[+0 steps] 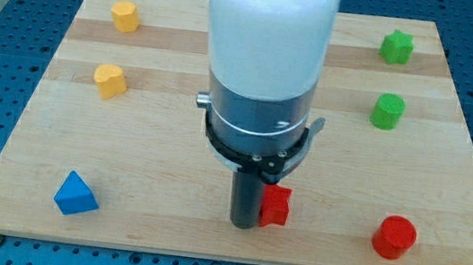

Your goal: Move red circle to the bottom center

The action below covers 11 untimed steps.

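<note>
The red circle (pixel 394 237), a short red cylinder, stands near the board's bottom right corner. My tip (pixel 244 225) rests on the board near the bottom centre, well to the left of the red circle. A second red block (pixel 275 205), star-like in shape, sits right against the rod's right side. The arm's white and grey body (pixel 262 72) hides the board's middle.
A blue triangle (pixel 76 194) lies at the bottom left. Two yellow blocks stand at the left: one near the top (pixel 125 17), one below it (pixel 110 81). A green star (pixel 397 46) and a green cylinder (pixel 388 110) stand at the right. The wooden board (pixel 151 167) lies on a blue perforated table.
</note>
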Motion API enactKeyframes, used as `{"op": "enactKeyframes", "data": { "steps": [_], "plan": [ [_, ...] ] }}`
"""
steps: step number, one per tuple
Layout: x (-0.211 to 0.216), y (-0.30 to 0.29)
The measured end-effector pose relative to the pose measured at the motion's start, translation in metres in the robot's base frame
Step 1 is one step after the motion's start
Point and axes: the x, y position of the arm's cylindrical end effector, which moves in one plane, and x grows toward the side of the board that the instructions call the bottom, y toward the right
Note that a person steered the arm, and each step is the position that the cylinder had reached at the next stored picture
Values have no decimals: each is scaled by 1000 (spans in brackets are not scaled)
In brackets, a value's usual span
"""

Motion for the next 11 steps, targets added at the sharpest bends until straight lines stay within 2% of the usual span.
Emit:
{"op": "enactKeyframes", "data": {
  "steps": [3,7,8,9,11],
  "plan": [
    [-41,121],
    [-40,149],
    [-39,189],
    [-7,188],
    [16,187]
  ]
}}
